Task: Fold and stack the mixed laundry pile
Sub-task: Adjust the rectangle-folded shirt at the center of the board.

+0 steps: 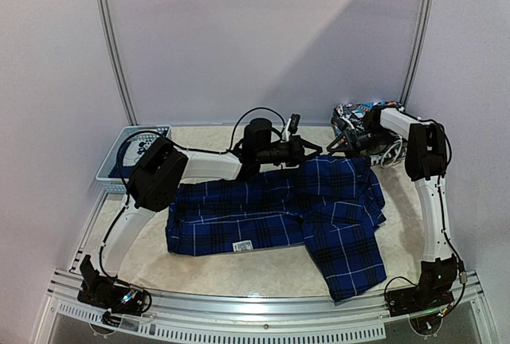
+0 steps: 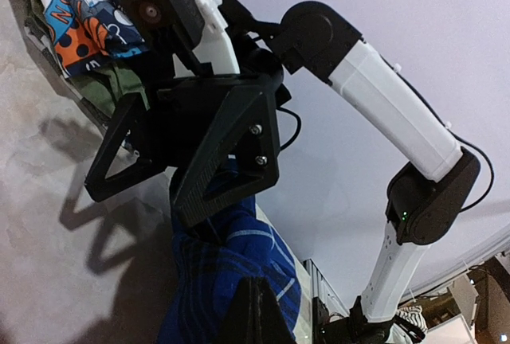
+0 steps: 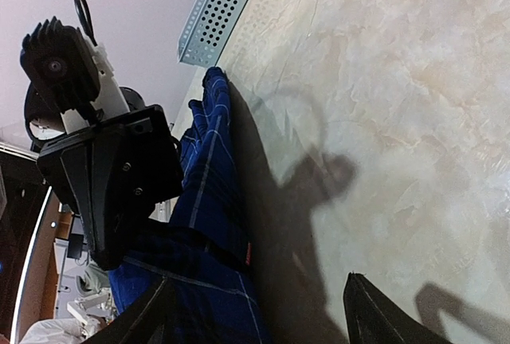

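Lying spread across the middle of the worktop (image 1: 239,268), the blue-and-black plaid shirt (image 1: 279,209) has its far edge beneath the left tool (image 1: 307,151), which is clenched on nothing above the cloth. The right tool (image 1: 339,143) hangs just beside it at that same far edge, fingers spread wide with nothing between them, over bare worktop next to the shirt. Behind it, in the back right corner, a heap of garments (image 1: 355,111) lies topped by a blue, orange and white print. A light-blue slotted basket (image 1: 111,170) stands at the back left, with a dark garment (image 1: 137,146) bearing a pale print inside it.
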You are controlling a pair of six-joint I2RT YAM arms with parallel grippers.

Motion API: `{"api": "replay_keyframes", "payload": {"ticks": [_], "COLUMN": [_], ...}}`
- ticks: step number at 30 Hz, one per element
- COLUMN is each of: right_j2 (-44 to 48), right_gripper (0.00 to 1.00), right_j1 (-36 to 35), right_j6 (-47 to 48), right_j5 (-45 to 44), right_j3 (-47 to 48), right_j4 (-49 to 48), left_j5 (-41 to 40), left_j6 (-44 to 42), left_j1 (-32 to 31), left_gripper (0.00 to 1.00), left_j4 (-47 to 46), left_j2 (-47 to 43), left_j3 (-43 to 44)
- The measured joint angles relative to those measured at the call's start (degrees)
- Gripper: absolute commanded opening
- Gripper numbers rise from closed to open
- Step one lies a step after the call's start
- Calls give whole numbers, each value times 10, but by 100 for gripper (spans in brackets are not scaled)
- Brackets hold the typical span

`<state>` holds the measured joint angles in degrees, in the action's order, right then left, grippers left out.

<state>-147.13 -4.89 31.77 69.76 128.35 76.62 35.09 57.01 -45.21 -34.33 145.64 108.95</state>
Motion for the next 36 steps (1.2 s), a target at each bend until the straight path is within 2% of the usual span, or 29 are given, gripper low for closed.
{"api": "replay_keyframes", "payload": {"ticks": [8, 22, 31, 36], "right_j2": [7, 58, 92, 92], "right_gripper": [66, 62, 38, 20], "right_j1": [-9, -17, -49, -53], "right_j6": [21, 35, 65, 78], "right_j5": [24, 60, 12, -4], "right_j3": [-71, -84, -114, -119], "right_j4": [1, 3, 3, 3], "left_j5": [-9, -23, -27, -26], "left_j6": [-5, -10, -9, -9], "left_j1": [0, 2, 3, 3], "left_gripper": [0, 1, 1, 3], "left_j4": [8, 20, 20, 21], "left_j2": [0, 0, 0, 0], "left_j3": [0, 0, 0, 0]}}
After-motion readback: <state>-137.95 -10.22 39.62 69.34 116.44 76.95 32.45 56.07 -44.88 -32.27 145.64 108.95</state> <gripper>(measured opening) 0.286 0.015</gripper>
